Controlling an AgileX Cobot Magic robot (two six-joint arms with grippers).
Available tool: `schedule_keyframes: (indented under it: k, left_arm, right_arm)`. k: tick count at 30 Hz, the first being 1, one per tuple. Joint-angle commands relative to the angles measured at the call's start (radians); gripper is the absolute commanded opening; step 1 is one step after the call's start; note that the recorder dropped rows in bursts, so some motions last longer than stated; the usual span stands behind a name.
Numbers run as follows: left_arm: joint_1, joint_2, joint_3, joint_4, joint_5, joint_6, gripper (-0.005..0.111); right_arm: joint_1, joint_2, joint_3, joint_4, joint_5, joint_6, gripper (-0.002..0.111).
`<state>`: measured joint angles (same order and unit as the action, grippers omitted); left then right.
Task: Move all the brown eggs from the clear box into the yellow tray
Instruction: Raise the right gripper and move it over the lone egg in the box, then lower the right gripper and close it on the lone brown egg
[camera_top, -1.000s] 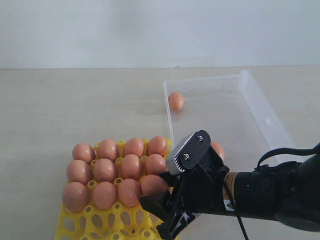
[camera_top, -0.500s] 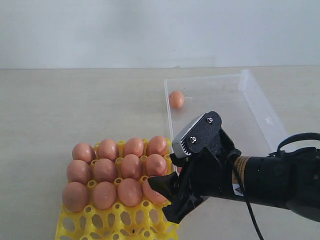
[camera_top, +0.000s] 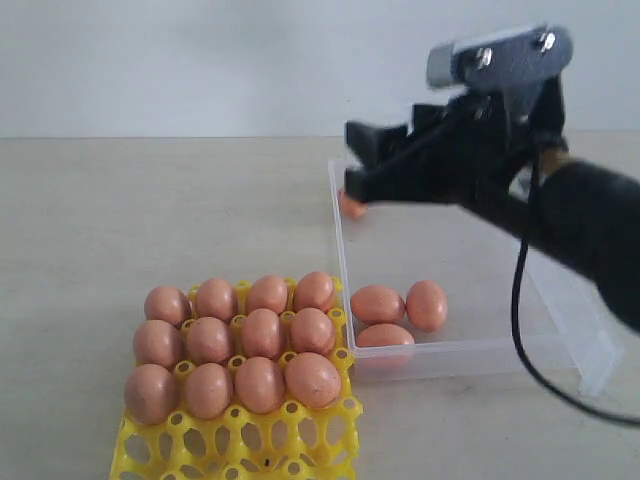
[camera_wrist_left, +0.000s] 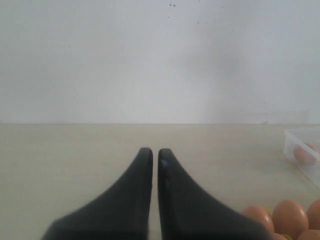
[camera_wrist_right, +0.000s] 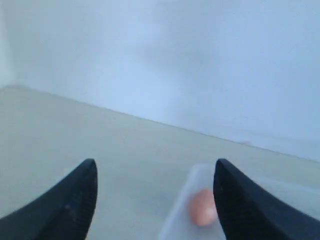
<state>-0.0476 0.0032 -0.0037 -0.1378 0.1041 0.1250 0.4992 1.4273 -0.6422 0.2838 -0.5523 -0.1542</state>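
You've got 16 brown eggs (camera_top: 261, 333). 12 sit in the yellow tray (camera_top: 240, 446), 3 rows of 4. 4 lie in the clear box (camera_top: 450, 356): 3 bunched by its near wall, 1 in the far corner, partly hidden behind your R hand (camera_top: 355, 160). That hand is spread w/ nothing in it, up over the box's far end. 1 s ago it was low at the tray's corner, by the 12th egg. L hand (camera_wrist_left: 155, 152) is pressed together above the tabletop (camera_top: 150, 210).
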Motion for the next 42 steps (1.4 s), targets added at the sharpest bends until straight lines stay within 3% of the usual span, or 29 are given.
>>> schedule_keyframes:
  k: [1, 5, 8, 11, 27, 42]
  left_arm:
    - [0.003, -0.003, 0.004, 0.0, 0.001, 0.003, 0.004]
    - [0.003, -0.003, 0.004, 0.0, -0.005, 0.003, 0.004]
    - [0.003, -0.003, 0.004, 0.0, -0.005, 0.003, 0.004]
    - [0.003, -0.003, 0.004, 0.0, -0.005, 0.003, 0.004]
    - [0.003, -0.003, 0.004, 0.0, -0.003, 0.003, 0.004]
    - [0.003, -0.003, 0.004, 0.0, 0.001, 0.003, 0.004]
  right_arm:
    - [-0.13, 0.106, -0.264, 0.265, 0.399, -0.255, 0.058]
    - [-0.246, 0.312, -0.557, 0.278, 0.641, -0.181, 0.048]
    - [-0.273, 0.471, -0.746, 0.278, 0.94, -0.14, 0.042]
    - [-0.271, 0.582, -0.859, 0.219, 1.048, -0.155, 0.042]
    - [-0.273, 0.711, -0.918, 0.215, 0.913, -0.079, 0.042]
    - [-0.271, 0.816, -0.982, 0.268, 0.895, -0.083, 0.042]
